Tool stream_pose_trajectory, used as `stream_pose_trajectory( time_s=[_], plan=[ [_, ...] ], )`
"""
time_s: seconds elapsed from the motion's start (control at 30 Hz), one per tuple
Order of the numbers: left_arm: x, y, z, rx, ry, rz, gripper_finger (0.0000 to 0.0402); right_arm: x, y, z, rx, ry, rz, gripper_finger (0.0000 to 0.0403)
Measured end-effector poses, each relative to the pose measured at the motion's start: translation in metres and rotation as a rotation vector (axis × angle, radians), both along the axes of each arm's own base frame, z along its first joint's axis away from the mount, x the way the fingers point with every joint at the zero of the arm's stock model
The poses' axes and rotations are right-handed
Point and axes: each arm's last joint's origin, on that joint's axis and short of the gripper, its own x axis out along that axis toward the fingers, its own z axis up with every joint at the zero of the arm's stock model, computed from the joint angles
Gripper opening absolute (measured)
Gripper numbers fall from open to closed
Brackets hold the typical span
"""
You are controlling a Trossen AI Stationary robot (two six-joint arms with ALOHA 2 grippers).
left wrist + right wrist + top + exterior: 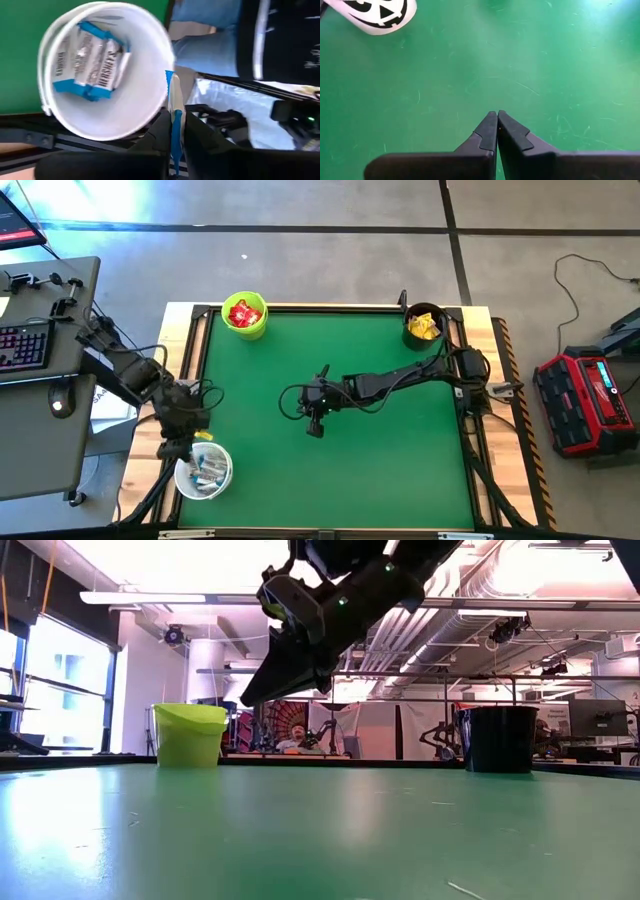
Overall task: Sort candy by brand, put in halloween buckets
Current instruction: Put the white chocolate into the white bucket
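Note:
A white bucket (pixel 100 70) stands at the green mat's near left corner (pixel 203 470) with several white-and-blue candy bars (pixel 90 60) lying in it. My left gripper (pixel 174 137) is just beside its rim (pixel 180 448), shut on one more white-and-blue bar (pixel 172 100). A lime green bucket (pixel 245 315) with red packets stands at the far left. At the far right is a black bucket (pixel 424 325) with yellow packets. My right gripper (pixel 497 120) hangs shut and empty over the mat's middle (pixel 315 427). My left gripper pinches the slim bar between its two fingers (pixel 160 132), on its two flat faces. The bar shows edge-on and sticks out past the fingertips, its free end (pixel 169 76) next to the white bucket's rim. It is lifted clear, slanting downward with the fingers.
Bare green mat (pixel 380 470) spreads around my right gripper. A black rail and wooden frame (pixel 485 360) border the table. A desk with a keyboard (pixel 25 345) stands to the left, and a red device (pixel 585 400) sits on the floor to the right.

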Motion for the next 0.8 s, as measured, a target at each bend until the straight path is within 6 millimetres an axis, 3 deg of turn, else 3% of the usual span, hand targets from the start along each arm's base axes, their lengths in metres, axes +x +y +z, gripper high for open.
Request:
stream_pose_trajectory(
  time_s=[0.33, 0.57, 0.8],
  plan=[
    [0.001, -0.003, -0.052, 0.081, 0.086, 0.004, 0.0014, 0.000, -0.005, 0.000, -0.005, 0.001, -0.005, 0.0000],
    [0.006, -0.007, -0.075, 0.050, 0.062, 0.017, 0.0014, 0.000, -0.005, 0.000, -0.006, 0.002, -0.006, 0.0000],
    [0.007, -0.009, -0.085, 0.033, 0.061, 0.011, 0.0014, 0.000, -0.005, 0.000, -0.007, 0.003, -0.008, 0.0000]
  ],
)
